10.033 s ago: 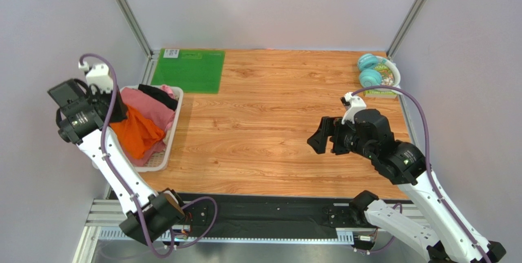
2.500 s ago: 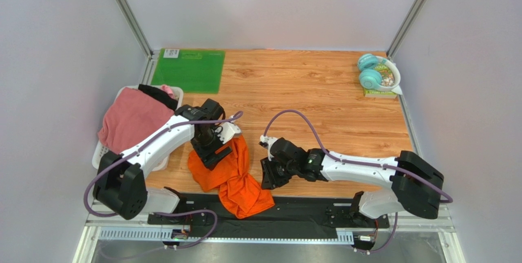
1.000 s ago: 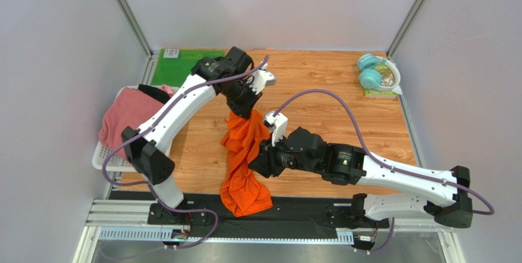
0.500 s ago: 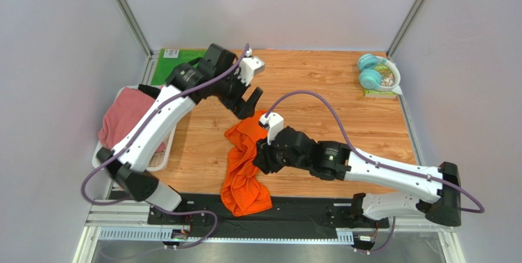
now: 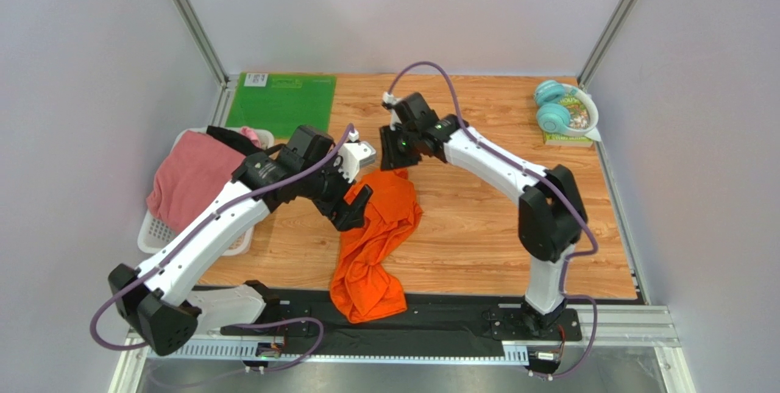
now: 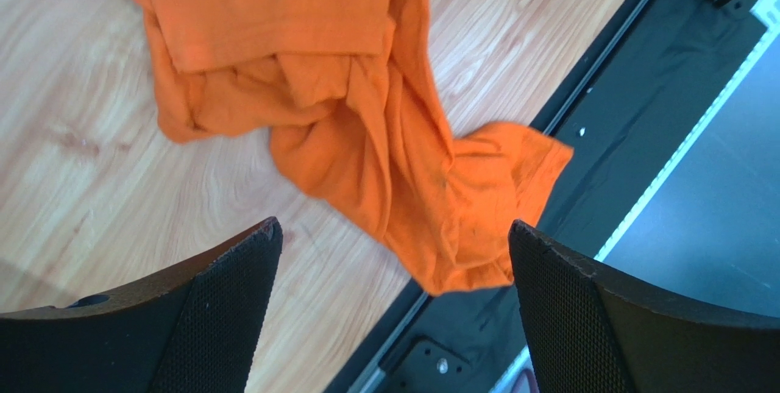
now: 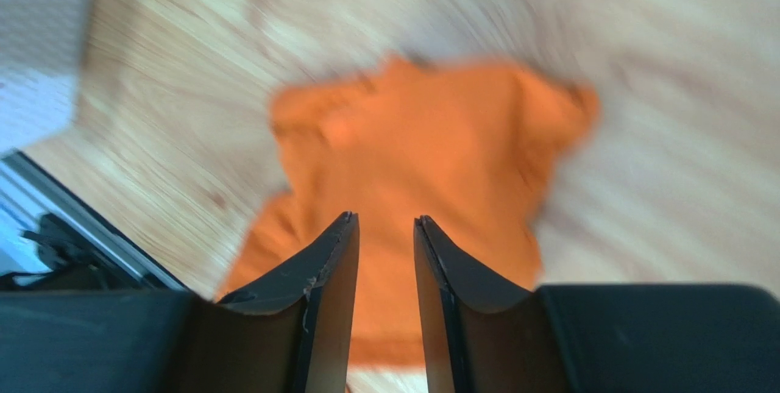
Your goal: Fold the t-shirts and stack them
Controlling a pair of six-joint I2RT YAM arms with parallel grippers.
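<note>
Left gripper [image 5: 353,207] hovers with its jaws spread wide and empty. Under it lies the table [image 5: 494,219]. On that, directly beneath and just ahead of the fingers, the orange shirt [image 5: 373,239] sits in a long crumpled heap. Its near hem spills off the table edge onto the black rail [image 6: 595,183], behind the gripper toward the bases. Well off to the gripper's left, the basket [image 5: 154,233] holds the pink shirt [image 5: 192,174] and the black shirt [image 5: 231,140]. Right gripper [image 5: 395,154] sits just beyond the left one, at the heap's far edge. Its jaws stand a little apart with nothing seen between them, though its view is blurred.

The step in hand looks like spreading the orange shirt flat before any fold. To do it well, take 1 single layer at a corner or shoulder rather than bite the bunched middle. Give the 2 grippers separate corners, pull them apart, and drag the hem back onto the wood so all the cloth lies flat.
</note>
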